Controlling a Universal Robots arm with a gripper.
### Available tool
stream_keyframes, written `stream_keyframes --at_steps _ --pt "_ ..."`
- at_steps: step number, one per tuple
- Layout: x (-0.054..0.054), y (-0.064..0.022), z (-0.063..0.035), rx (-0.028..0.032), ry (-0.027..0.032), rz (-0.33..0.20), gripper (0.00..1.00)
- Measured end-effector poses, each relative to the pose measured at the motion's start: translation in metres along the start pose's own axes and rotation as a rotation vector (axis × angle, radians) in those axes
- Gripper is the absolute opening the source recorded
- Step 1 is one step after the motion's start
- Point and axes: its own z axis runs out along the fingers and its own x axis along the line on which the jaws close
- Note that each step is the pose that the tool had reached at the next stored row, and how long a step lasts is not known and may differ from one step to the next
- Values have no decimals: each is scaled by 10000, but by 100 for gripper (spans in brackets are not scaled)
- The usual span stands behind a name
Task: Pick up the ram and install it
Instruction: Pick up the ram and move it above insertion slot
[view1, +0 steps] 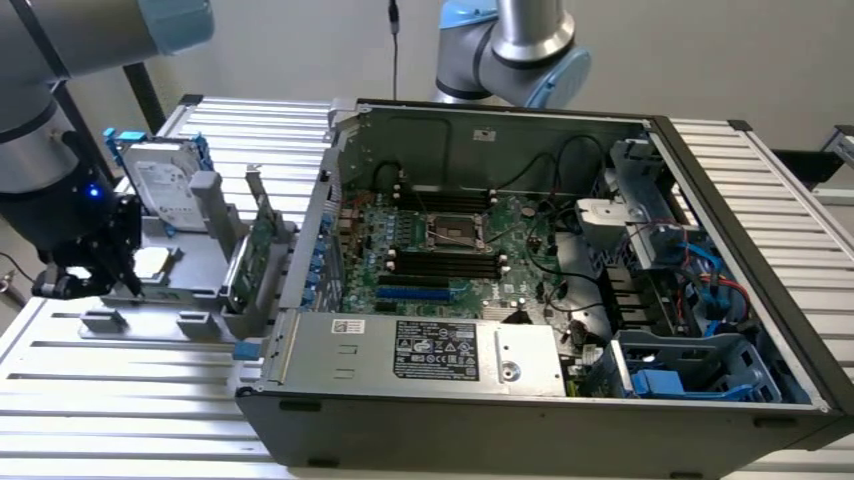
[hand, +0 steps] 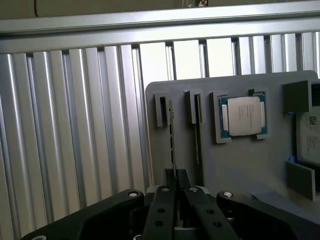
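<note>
Two black fingers (hand: 162, 205) of your gripper (hand: 176, 176) are pinched together on the ram (hand: 172, 131). The ram stood on edge in a slot of the grey parts holder (hand: 240, 165), likely so its thin rim could be gripped from above. In the exterior view, the holder sits at nine o'clock from the open computer case (view1: 694, 160), whose motherboard (view1: 447, 240) faces up, leaving the black memory slots (view1: 447, 264) reachable.
</note>
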Motion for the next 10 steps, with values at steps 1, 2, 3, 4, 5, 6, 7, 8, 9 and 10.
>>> stream_keyframes --at_steps 1,2,3,4,5,6,7,8,9,10 --pt "-3 -14 -44 -7 -5 0 14" --pt "-6 -30 -89 -14 -10 1 14" --pt "-10 -50 -138 -23 -14 1 14" --pt "-13 -71 -184 -32 -18 1 14" --pt "-17 -95 -230 -40 -24 1 14" --pt "-21 -120 -276 -50 -29 1 14" --pt "-24 -146 -322 -60 -34 2 14" --pt "-28 -173 -368 -67 -40 2 14" --pt "-32 -203 -414 -76 -47 2 14" --pt "-36 -236 -460 -86 -53 2 14"
